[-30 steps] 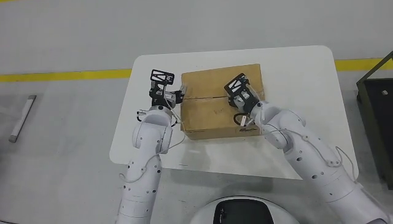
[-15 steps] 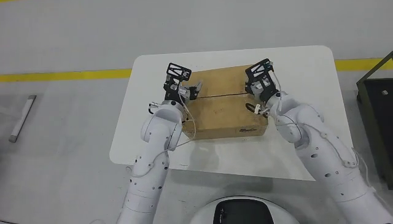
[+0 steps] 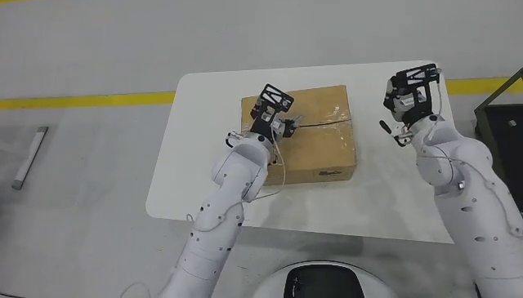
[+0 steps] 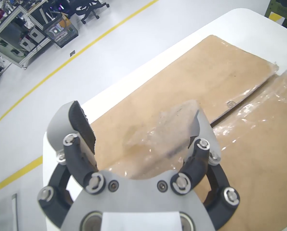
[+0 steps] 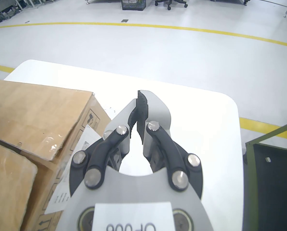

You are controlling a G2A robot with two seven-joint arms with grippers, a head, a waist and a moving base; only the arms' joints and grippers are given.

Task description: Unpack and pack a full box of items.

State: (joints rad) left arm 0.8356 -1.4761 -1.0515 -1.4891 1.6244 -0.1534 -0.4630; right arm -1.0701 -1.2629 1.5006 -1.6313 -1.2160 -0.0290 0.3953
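Observation:
A closed brown cardboard box (image 3: 315, 147) stands in the middle of the white table (image 3: 392, 200); its two top flaps meet at a seam (image 4: 244, 99) covered with wrinkled clear tape. My left gripper (image 3: 282, 121) hovers over the box top near the seam, open (image 4: 138, 121), and a loose piece of clear tape (image 4: 162, 131) clings to one finger. My right gripper (image 3: 406, 102) is off the box, above the bare table to its right, shut (image 5: 139, 111) with nothing in it. The box corner (image 5: 37, 111) lies beside it.
A dark green metal rack (image 3: 498, 135) stands just past the table's right edge (image 5: 271, 169). A white paper label (image 5: 85, 143) sits on the box's side. Bare table surface lies right of and in front of the box.
My left gripper has moved right, from the box's left edge onto its top along the seam. My right gripper has swung off the box to the table at its right.

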